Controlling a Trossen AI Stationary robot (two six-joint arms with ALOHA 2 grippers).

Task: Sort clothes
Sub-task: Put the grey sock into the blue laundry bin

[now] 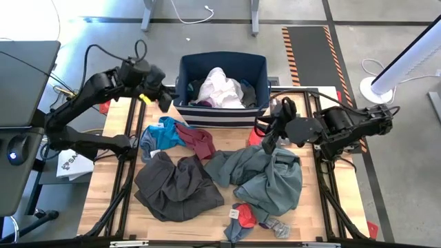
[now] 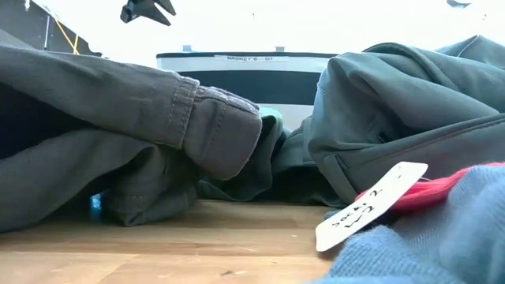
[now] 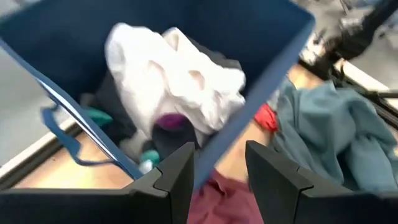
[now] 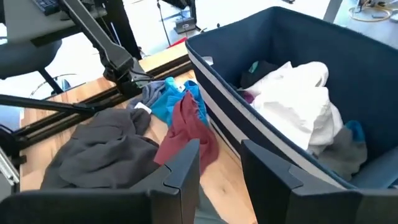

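Clothes lie split: a white garment in the navy bin, dark trousers, grey-green shirt, maroon piece and blue piece on the table. Left gripper hovers at the bin's corner, right gripper above the shirt, both with fingers apart, empty

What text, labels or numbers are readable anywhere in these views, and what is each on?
"BASKET 6 - D1" (approximate, small): strip on the bin rim.
Handwriting on the white tag by the red sock: not clearly readable.
Logo on white packet off the table's left: too small.
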